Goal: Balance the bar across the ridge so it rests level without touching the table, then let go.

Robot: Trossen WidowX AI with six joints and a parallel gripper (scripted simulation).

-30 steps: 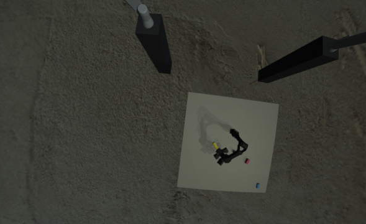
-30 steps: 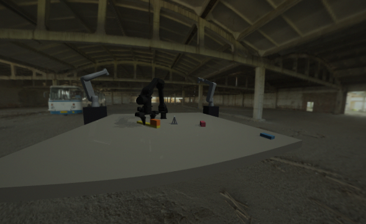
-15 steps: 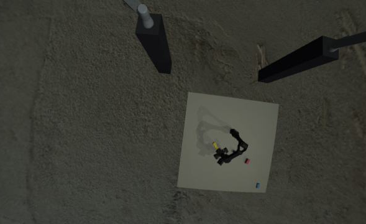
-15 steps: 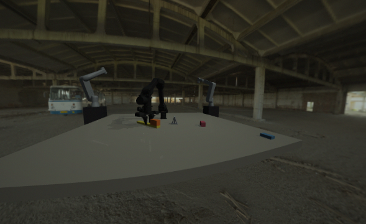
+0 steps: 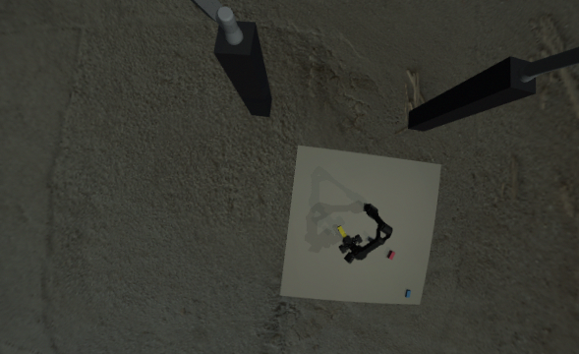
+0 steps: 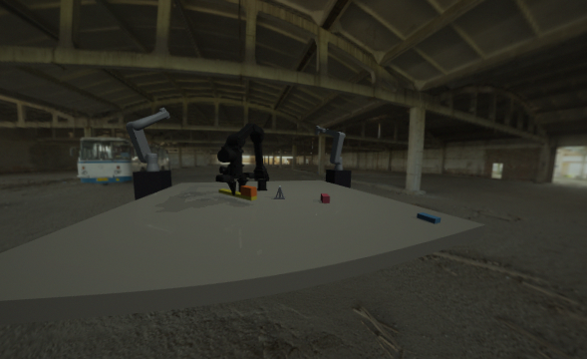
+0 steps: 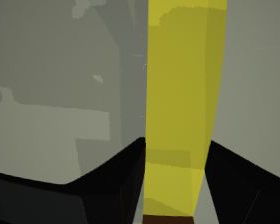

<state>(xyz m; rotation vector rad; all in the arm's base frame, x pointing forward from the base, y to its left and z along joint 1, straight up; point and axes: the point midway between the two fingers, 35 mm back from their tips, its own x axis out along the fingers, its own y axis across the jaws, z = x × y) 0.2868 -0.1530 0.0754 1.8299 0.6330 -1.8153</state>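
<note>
The yellow bar (image 5: 341, 231) (image 6: 224, 191) (image 7: 178, 90) lies low at the table, with an orange block (image 6: 248, 191) on its end nearer the exterior camera. Whether the bar touches the table cannot be told. My gripper (image 6: 233, 193) (image 7: 175, 146) is shut on the yellow bar, with one finger against each long side. In the wrist view a dark brown face shows at the bar's lower end. The ridge, a small grey triangular stand (image 6: 279, 193), stands apart from the bar, to its right in the exterior view. Nothing rests on the ridge.
A red block (image 5: 391, 255) (image 6: 325, 198) lies on the table (image 5: 314, 280) (image 6: 183, 249) to the right of the ridge in the exterior view. A blue block (image 5: 408, 293) (image 6: 429, 217) lies near the table's corner. Two grey arms on dark pedestals stand beyond the table.
</note>
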